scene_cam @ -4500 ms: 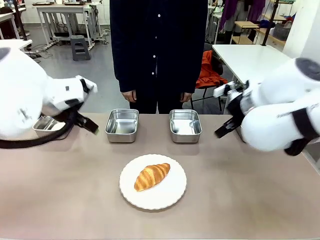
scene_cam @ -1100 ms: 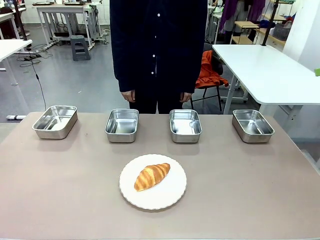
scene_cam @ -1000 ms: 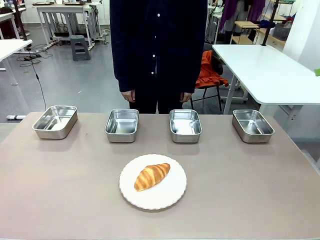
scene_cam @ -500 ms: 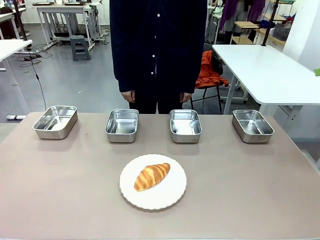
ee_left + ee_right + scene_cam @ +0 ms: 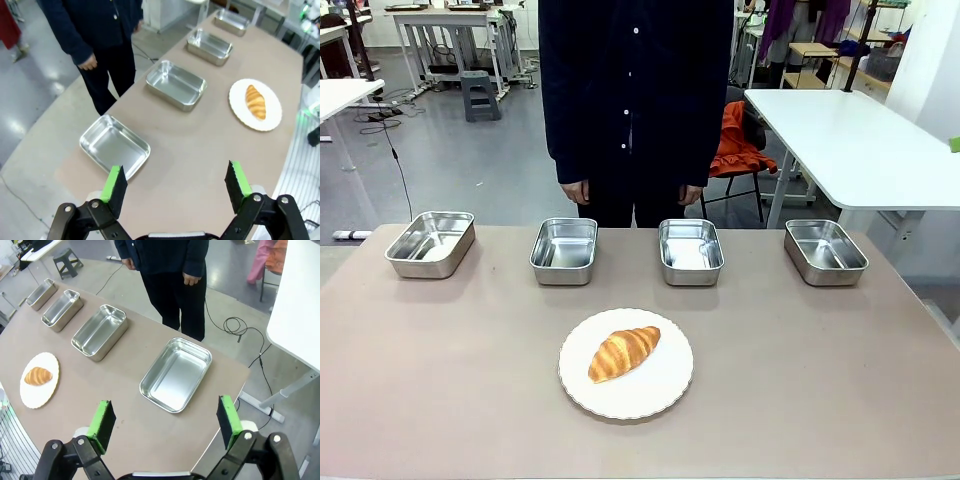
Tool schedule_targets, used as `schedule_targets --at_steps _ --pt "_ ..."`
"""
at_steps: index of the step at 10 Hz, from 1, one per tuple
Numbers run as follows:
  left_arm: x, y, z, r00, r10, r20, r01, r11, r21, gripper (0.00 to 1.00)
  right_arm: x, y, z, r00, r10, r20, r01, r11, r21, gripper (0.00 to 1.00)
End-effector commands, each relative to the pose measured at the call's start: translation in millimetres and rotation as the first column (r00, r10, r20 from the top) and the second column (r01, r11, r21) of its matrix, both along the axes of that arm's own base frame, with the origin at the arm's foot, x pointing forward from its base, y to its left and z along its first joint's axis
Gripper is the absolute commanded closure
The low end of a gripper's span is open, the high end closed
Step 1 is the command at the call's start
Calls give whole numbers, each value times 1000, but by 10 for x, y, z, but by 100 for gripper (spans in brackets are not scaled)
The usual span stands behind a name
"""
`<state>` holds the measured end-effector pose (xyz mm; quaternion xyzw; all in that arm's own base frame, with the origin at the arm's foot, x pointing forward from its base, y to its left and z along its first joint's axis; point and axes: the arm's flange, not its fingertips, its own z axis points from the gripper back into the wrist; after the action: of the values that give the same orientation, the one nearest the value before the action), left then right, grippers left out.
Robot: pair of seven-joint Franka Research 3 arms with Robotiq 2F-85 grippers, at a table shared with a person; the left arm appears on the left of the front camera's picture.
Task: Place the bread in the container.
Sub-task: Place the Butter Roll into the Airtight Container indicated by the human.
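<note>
Our left gripper [image 5: 176, 180] hangs high near the table's left end, its jaws spread wide and nothing between the green pads [image 5: 114, 183]. Our right gripper [image 5: 165, 417] hangs likewise near the right end, also wide open and empty. Just past the left gripper's pads, in the left wrist view, lies the far-left tray [image 5: 114, 146], shallow shiny stainless steel with rounded corners, bare inside. Beyond it, in a row along the far edge of the beige table [image 5: 200, 165], we see the left-middle tray [image 5: 176, 85], then the right-middle tray [image 5: 210, 46] and the far-right tray [image 5: 231, 21], all alike and all empty. In the right wrist view the order runs the other way, with the far-right tray nearest, just beyond that gripper's pads. The croissant [image 5: 623, 352], golden-brown with paler ridges, lies on a round white plate [image 5: 665, 388] in the middle of the table, on our side of the row and well apart from every tray. From the front it sits opposite the gap between the two middle trays, lying at a slant with its right end farther from us than its left. A person [image 5: 635, 90] in a dark buttoned garment stands at the far edge behind the two middle trays, and the person's hands [image 5: 579, 190] hang at the sides, touching nothing.
</note>
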<state>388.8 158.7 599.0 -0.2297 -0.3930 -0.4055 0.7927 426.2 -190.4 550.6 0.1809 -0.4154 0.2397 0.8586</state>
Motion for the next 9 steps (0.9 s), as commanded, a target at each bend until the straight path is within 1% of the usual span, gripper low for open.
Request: schedule_targets --at_steps 1,2,3,9 --pt "-39 -112 22 1000 22 1 -22 999 -46 0 23 -8 -12 1000 17 27 -17 1000 10 0" --pt "-53 -139 21 1000 -6 1 6 999 -52 0 23 -8 -12 1000 17 27 -17 1000 10 0" --pt "-32 -26 56 1000 6 8 -6 1000 -14 0 23 -8 -12 1000 17 27 -17 1000 10 0" --pt "-32 -26 56 1000 6 8 -6 1000 -14 0 23 -8 -12 1000 17 27 -17 1000 10 0"
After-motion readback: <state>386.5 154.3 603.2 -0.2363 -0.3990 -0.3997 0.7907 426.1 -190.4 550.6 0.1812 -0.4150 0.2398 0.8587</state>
